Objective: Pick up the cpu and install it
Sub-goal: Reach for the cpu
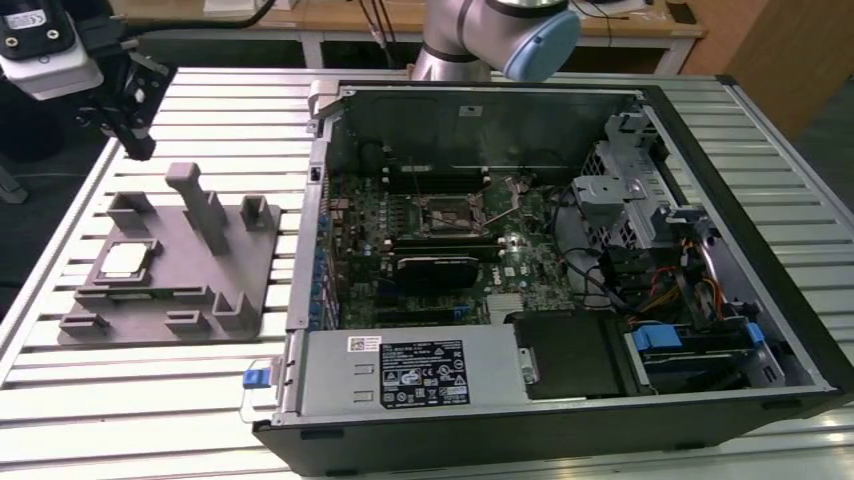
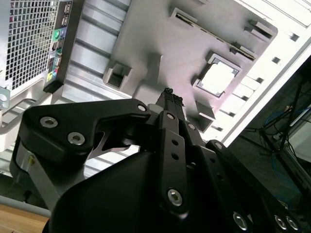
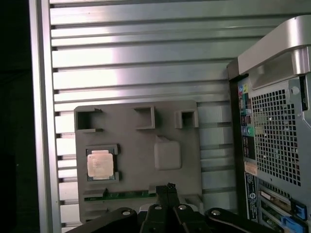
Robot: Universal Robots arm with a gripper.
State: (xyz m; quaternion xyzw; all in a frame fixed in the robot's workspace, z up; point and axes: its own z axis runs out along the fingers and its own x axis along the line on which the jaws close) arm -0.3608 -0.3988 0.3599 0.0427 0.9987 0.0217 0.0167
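Nearest the wrist cameras, your gripper [image 3: 167, 188] has its fingers pressed together with nothing between them. In the exterior view it hangs in the upper left of the frame, well apart from the cpu [image 1: 123, 262]. Past the tips, the chip lies flat in a pocket of the grey fixture block [image 1: 174, 295], at the frame's left. For a clean pick, I judge you want the fingers spread and squared to its edges, centred over it. Farthest off, the open computer case [image 1: 561, 425] holds the socket [image 1: 446, 212].

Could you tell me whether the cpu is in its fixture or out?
In: the small square silver-topped cpu lies flat in a recess of the grey plastic fixture block.
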